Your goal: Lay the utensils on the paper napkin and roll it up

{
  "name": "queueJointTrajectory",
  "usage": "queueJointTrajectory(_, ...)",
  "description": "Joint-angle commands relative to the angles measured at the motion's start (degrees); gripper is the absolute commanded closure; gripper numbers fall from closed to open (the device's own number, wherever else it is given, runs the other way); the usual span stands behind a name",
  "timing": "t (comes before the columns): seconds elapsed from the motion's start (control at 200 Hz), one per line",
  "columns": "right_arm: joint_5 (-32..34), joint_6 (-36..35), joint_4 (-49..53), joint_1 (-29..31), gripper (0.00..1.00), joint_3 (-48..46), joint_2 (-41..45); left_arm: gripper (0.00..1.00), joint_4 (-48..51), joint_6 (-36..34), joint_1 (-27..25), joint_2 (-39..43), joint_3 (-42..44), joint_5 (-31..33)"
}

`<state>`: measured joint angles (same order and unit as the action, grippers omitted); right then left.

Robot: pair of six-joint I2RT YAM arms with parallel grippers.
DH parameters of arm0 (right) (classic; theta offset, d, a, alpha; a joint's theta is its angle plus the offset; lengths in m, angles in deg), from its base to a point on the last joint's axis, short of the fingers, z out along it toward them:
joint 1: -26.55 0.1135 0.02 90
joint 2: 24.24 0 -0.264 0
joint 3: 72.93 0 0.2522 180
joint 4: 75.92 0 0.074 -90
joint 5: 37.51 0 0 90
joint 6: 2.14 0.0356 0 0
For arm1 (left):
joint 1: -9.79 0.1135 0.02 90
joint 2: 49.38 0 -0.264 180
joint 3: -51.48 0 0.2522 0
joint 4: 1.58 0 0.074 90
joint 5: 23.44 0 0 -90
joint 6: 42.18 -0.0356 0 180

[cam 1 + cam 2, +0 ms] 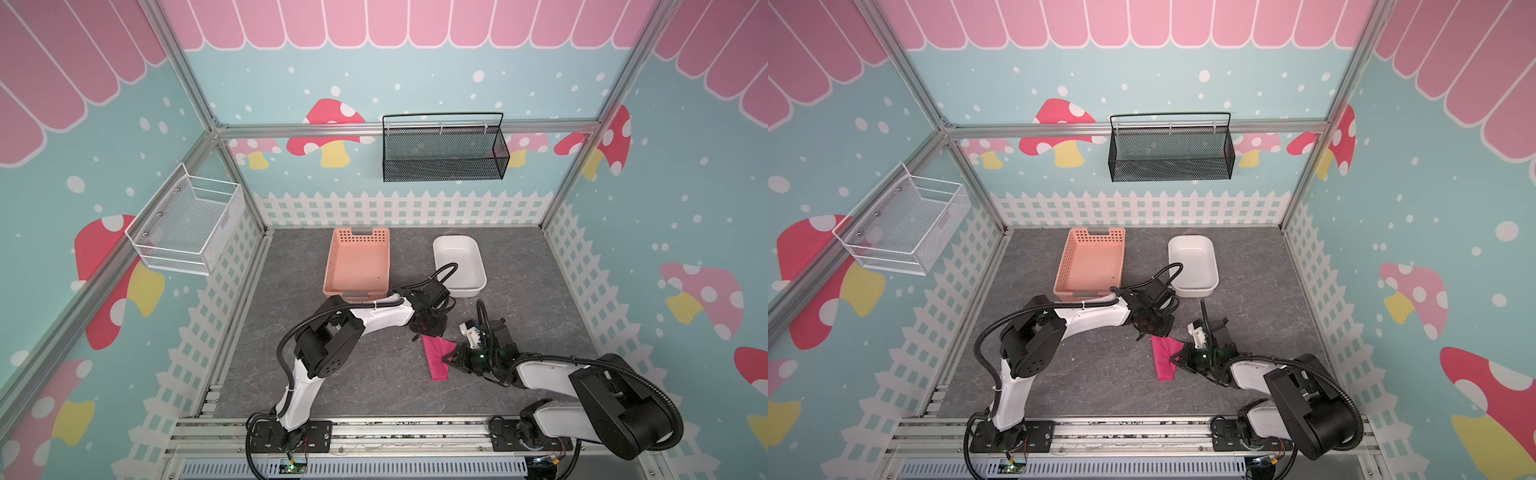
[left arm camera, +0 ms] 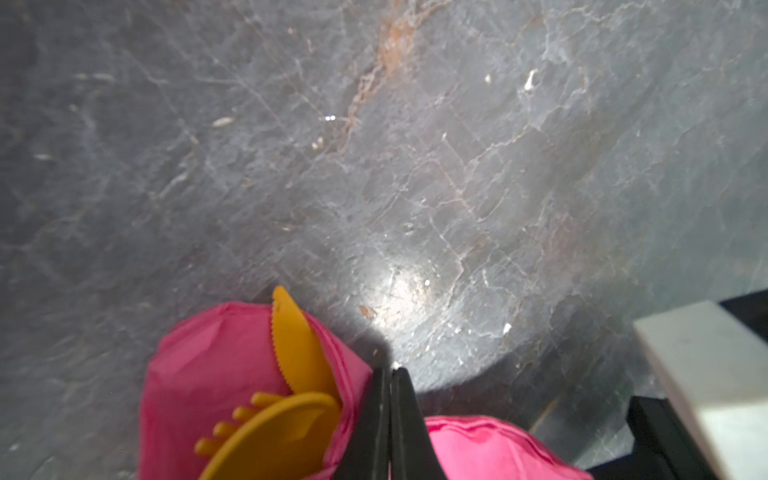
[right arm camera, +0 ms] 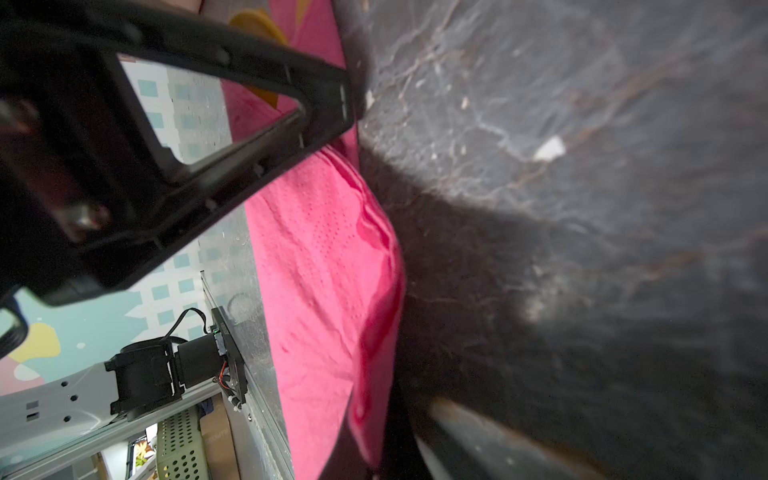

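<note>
Pink napkin [image 1: 434, 358] lies folded over yellow cutlery [image 2: 291, 432]; left gripper [image 2: 390, 370] and right gripper [image 1: 449, 358] jaws both together beside it

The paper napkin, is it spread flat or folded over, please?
Folded: the paper napkin wraps the utensils, whose tips poke out.

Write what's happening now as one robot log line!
stage: rolling | paper napkin: wrapped around utensils | left claw: shut | right claw: shut

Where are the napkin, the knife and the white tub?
napkin [image 1: 434, 359]: in a top view, middle of the folded sheet.
knife [image 2: 297, 345]: left wrist view, middle of the serrated blade.
tub [image 1: 461, 249]: in a top view, bare inner floor.
</note>
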<state>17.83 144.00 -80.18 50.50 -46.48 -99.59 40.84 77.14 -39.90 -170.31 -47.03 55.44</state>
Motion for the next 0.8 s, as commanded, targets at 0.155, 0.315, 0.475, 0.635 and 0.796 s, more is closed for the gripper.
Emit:
queueJointTrajectory(0.155, 5.98, 2.24, 5.91, -0.21, 1.00, -2.19, 0.56, 0.93, 1.22, -0.76, -0.49, -0.34, 1.33, 1.71)
queueJointTrajectory(0.315, 7.21, 3.04, 6.28, -0.22, 1.00, -2.62, 0.88, 0.93, 1.29, -0.32, -0.63, -0.41, 1.50, 1.86)
queueJointTrajectory(0.475, 9.04, 3.65, 7.47, -0.22, 1.00, -3.14, 2.28, 0.93, 1.56, 0.20, -0.67, 0.07, 1.97, 3.45)
queueJointTrajectory(0.635, 10.40, 3.80, 9.10, -0.21, 1.00, -3.20, 3.02, 0.93, 1.90, 0.60, -0.67, 0.32, 2.12, 4.50)
queueJointTrajectory(0.796, 10.14, 3.82, 8.95, -0.17, 1.00, -3.20, 2.24, 0.93, 1.84, 0.91, -0.67, 0.48, 2.49, 5.06)
